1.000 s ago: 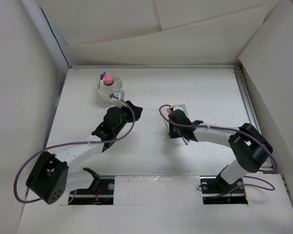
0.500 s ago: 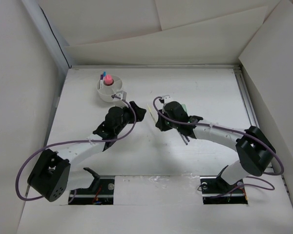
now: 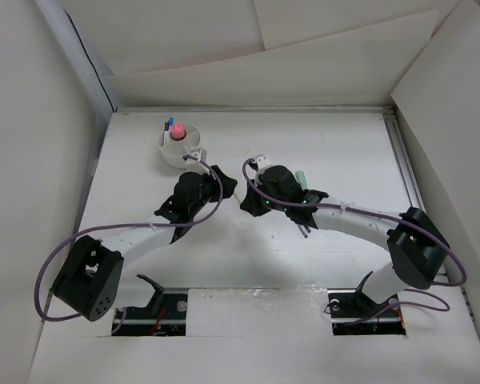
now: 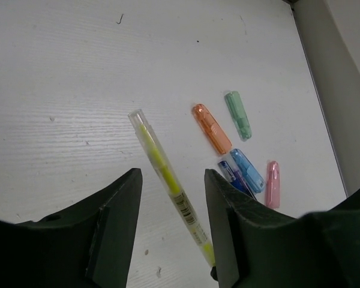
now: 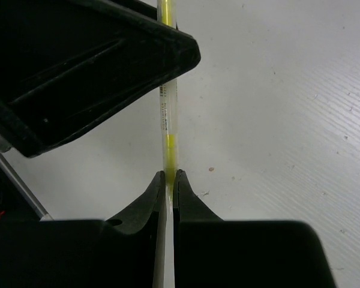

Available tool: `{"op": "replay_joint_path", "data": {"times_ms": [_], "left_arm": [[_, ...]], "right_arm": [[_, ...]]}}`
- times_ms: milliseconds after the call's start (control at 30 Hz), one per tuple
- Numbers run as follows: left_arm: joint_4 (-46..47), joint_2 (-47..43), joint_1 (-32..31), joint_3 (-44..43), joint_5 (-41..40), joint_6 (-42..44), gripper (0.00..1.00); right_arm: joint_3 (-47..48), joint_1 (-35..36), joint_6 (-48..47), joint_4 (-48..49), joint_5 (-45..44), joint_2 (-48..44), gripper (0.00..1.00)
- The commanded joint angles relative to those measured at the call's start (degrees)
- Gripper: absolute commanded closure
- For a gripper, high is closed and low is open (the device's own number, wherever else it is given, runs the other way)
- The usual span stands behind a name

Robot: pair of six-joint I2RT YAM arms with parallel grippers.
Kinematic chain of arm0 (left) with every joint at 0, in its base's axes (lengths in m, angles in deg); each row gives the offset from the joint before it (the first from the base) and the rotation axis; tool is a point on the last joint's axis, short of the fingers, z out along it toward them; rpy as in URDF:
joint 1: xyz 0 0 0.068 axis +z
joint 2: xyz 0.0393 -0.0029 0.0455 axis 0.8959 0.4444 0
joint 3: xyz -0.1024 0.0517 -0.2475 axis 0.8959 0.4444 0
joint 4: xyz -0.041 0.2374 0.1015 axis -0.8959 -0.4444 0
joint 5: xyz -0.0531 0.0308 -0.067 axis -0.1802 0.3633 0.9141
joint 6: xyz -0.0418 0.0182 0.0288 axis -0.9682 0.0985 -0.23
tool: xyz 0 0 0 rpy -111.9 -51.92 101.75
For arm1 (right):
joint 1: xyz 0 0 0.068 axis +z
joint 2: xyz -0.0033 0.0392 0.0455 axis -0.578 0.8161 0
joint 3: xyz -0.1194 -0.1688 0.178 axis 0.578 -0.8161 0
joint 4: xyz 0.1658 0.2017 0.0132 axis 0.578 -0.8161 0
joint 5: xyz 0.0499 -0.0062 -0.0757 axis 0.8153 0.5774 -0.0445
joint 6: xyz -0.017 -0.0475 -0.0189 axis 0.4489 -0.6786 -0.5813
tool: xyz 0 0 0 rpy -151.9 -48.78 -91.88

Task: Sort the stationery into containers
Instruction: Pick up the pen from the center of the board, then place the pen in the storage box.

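My right gripper (image 5: 168,175) is shut on the end of a clear yellow pen (image 5: 167,108) and holds it out to the left above the table. The pen (image 4: 168,183) lies between the jaws of my left gripper (image 4: 172,177), which are open and stand apart from it on both sides. In the top view the two grippers meet mid-table, left (image 3: 224,182) and right (image 3: 248,202). The round white cup (image 3: 180,142) stands at the far left with a pink-capped glue stick (image 3: 178,132) in it.
On the table beyond the pen lie an orange stick (image 4: 211,127), a green stick (image 4: 239,114), a blue stick (image 4: 247,170), a pink stick (image 4: 272,183) and a dark blue pen (image 4: 233,177). White walls enclose the table on three sides.
My right gripper has carried the yellow pen leftward, away from the loose sticks, to my left gripper. My left gripper has hardly moved, and the pen now sits between its open jaws.
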Motion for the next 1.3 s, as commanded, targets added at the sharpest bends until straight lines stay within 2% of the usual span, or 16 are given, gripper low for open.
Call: {"op": "replay_joint_path", "data": {"times_ms": [0, 67, 133, 200, 367, 400, 467, 500, 633, 833, 1033, 1267], "left_arm": [[2.49, 0.44, 0.13, -2.73, -1.01, -0.46, 0.59], [2.48, 0.44, 0.13, -2.73, -1.80, -0.46, 0.61], [2.48, 0.97, 0.13, -2.73, -2.43, -0.46, 0.69], [3.45, 0.97, 0.13, -2.73, -2.43, -1.07, 0.73], [3.45, 0.97, 0.13, -3.34, -2.43, -1.60, 0.98], [2.84, 0.97, 0.13, -3.87, -2.43, -1.60, 0.99], [2.13, 0.97, 0.13, -4.48, -4.35, -1.60, 1.00], [0.83, 0.36, 0.13, -5.19, -5.14, -1.60, 1.00], [-1.11, -0.69, 0.13, -7.21, -9.01, -1.60, 1.00], [-4.45, -1.23, 0.65, -10.46, -16.91, -0.99, 1.00], [-6.39, -2.55, 0.66, -13.10, -27.10, 0.15, 1.00], [-10.43, -0.27, 0.66, -18.28, -34.93, 1.39, 0.99]], "right_arm": [[1.91, 1.14, -0.55, 4.02, 1.51, 0.10, 1.00], [1.91, 1.14, -0.55, 4.03, 1.51, -0.69, 1.00], [1.22, 1.14, -0.55, 4.64, 1.51, -1.39, 1.00], [0.69, 1.14, -0.55, 4.64, 2.03, -2.09, 1.00], [0.07, 1.14, -1.07, 4.64, 0.98, -3.24, 1.00], [0.07, 1.14, -1.08, 4.64, 0.98, -3.76, 0.95], [0.07, 1.14, -1.69, 4.64, 0.37, -4.46, 0.82], [0.07, 1.14, -1.69, 4.64, 0.36, -5.43, 0.70], [-0.46, 1.14, -3.27, 4.64, -1.82, -9.02, 0.53], [-3.80, 1.14, -4.59, 4.03, -4.73, -12.99, 0.49], [-6.52, 0.62, -4.07, 4.03, -6.13, -15.01, 0.49], [-8.81, 0.09, -2.92, 4.03, -9.48, -18.52, 0.49]]}}
